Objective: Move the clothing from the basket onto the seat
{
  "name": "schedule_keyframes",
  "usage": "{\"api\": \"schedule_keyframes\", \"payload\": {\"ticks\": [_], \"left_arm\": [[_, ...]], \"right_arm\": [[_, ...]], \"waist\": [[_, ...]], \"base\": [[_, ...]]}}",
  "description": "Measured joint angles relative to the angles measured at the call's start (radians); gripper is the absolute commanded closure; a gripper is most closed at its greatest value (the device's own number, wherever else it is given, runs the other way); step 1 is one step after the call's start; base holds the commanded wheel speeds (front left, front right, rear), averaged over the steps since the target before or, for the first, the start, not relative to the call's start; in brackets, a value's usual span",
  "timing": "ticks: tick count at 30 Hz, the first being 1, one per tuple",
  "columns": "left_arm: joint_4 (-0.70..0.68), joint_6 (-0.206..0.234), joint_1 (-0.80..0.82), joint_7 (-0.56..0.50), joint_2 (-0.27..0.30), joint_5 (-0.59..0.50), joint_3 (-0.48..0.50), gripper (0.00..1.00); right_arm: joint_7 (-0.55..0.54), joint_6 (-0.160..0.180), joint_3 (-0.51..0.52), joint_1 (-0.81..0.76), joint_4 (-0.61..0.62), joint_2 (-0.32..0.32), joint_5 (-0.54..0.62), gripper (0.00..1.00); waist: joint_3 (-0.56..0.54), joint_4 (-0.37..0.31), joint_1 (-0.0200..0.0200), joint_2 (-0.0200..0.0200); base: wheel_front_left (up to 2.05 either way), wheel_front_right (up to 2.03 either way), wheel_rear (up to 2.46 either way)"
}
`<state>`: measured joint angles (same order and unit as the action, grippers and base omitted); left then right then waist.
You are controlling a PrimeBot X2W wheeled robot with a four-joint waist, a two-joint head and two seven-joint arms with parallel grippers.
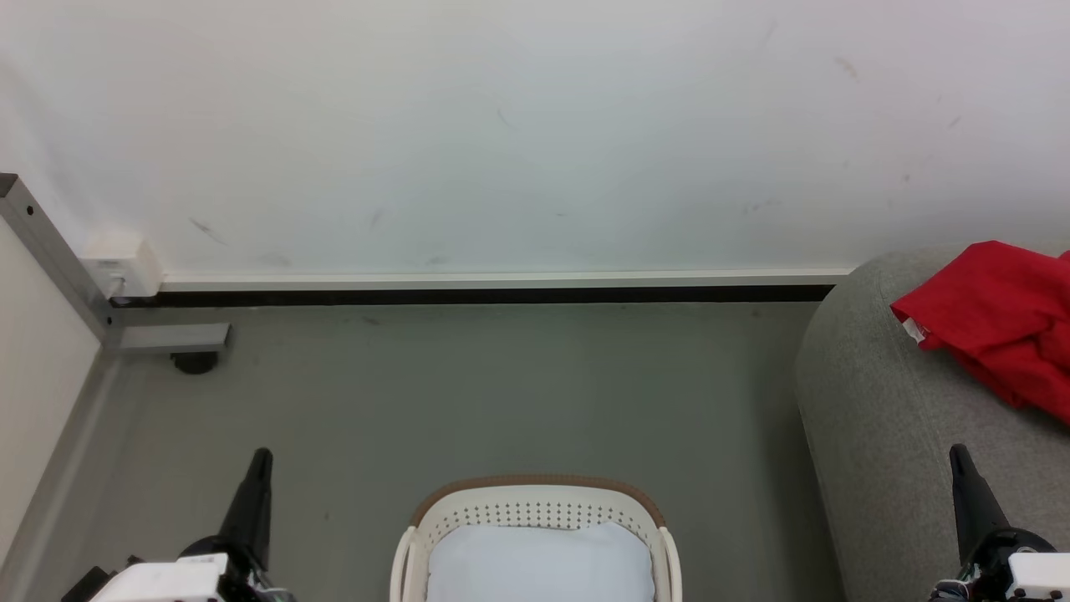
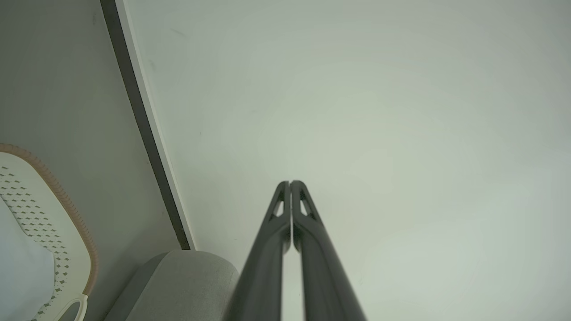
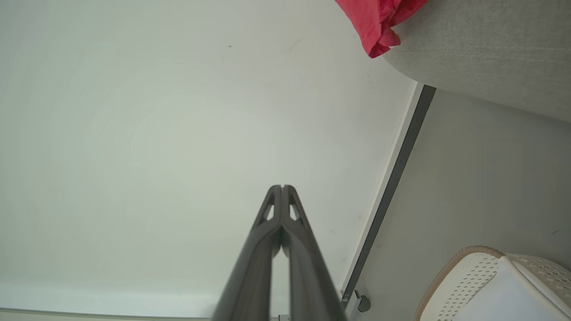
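Note:
Red clothing [image 1: 999,322] lies crumpled on the grey seat [image 1: 886,435] at the right, a small white tag at its left edge. In the right wrist view a corner of the clothing [image 3: 379,20] hangs over the seat [image 3: 482,53]. The cream basket [image 1: 535,510] with a brown rim stands on the floor at bottom centre; a pale white fabric [image 1: 539,564] lies inside, and no red shows in it. My left gripper [image 1: 261,458] is shut at the lower left, left of the basket. My right gripper [image 1: 959,456] is shut at the lower right, over the seat's front. Both hold nothing.
A white wall [image 1: 535,125] with a dark baseboard [image 1: 493,294] runs behind the grey floor [image 1: 468,393]. A metal frame foot with a caster [image 1: 188,355] and a white box [image 1: 125,263] stand at the left corner.

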<state>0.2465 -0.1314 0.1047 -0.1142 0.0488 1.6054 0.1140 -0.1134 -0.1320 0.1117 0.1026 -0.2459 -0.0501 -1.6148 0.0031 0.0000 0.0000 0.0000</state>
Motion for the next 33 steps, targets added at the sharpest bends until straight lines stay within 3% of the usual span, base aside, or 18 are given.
{"api": "schedule_keyframes", "payload": {"ticks": [33], "left_arm": [[0.0,0.0,0.0,0.0,0.0,0.0,0.0,1.0]], "right_arm": [[0.0,0.0,0.001,0.0,0.0,0.0,0.0,1.0]], "waist": [[0.0,0.0,0.0,0.0]], "base": [[0.0,0.0,0.0]]}}
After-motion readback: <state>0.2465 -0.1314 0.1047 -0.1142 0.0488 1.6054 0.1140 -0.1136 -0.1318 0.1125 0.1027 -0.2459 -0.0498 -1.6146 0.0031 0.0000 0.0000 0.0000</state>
